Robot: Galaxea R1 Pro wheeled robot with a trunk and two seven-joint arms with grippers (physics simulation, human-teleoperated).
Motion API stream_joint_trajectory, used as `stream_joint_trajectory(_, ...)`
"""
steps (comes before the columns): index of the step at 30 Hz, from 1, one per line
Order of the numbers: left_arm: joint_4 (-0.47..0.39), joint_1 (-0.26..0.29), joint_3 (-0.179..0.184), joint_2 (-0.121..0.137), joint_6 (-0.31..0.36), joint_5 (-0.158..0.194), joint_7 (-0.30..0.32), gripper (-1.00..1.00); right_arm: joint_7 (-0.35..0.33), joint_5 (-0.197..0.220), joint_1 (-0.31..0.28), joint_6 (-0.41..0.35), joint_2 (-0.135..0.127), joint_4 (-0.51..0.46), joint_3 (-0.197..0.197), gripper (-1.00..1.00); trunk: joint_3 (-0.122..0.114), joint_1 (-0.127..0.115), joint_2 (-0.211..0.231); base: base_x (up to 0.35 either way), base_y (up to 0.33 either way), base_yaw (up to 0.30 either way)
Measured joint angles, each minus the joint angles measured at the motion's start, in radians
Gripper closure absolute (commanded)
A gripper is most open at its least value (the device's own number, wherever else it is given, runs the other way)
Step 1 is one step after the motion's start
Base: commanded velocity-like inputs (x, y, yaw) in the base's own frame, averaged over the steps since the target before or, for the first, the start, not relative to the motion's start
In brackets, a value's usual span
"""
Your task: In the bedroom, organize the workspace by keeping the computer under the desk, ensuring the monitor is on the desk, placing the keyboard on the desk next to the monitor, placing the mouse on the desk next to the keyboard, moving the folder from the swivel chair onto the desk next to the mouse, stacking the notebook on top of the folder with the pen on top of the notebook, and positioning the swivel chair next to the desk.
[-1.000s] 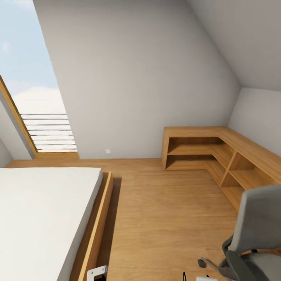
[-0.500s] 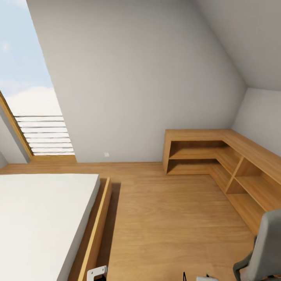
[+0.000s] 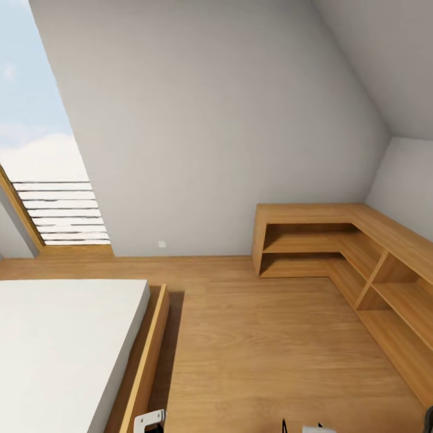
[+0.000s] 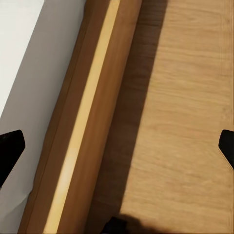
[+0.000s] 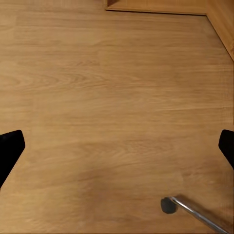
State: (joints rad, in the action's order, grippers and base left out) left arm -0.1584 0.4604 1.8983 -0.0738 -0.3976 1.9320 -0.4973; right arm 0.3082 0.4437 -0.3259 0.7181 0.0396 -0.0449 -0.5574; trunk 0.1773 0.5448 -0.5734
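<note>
Right, head cam faces a corner of the bedroom (image 3: 210, 120): sloped grey walls, skylight (image 3: 42, 150) at left, light wood floor (image 3: 264, 349). Low wood shelving unit (image 3: 337, 252) wraps the far right corner, L-shaped w/ open compartments; every cubby I can see into has nothing in it. Bed (image 3: 60, 349) sits at lower left, white mattress inside a wooden frame.

Swivel chair: just a dark sliver at the bottom right edge of head cam, too small to be sure. My right wrist cam gives more, one chrome leg of the swivel chair (image 5: 195, 212) w/ a dark castor on the floor, near my right gripper (image 5: 117, 146). That view also catches a bit of the shelving base along its edge.

Left wrist cam looks down at the bed frame rail and mattress edge, plus floor beside it, below my left gripper (image 4: 117, 146).

Both sets of jaws: spread wide, black tips at opposite edges of each wrist view, nothing held between them.

Head cam also shows small bits of my arms at the bottom edge, no detail.
</note>
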Motion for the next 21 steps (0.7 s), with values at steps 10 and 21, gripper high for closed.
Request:
stream_joint_trajectory(10, 0.001, 0.000, -0.001, 0.003, 0.003, 0.000, 0.002, -1.00, 0.000, 0.000, 0.000, 0.000, -0.001, 0.000, 0.000, -1.00, 0.000, 0.000, 0.000, 0.325, 0.000, 0.000)
stream_joint_trajectory(21, 0.003, 0.000, -0.001, 0.009, 0.007, 0.005, 0.120, -1.00, 0.000, 0.000, 0.000, 0.000, -0.001, 0.000, 0.000, -1.00, 0.000, 0.000, 0.000, 0.325, 0.000, 0.000)
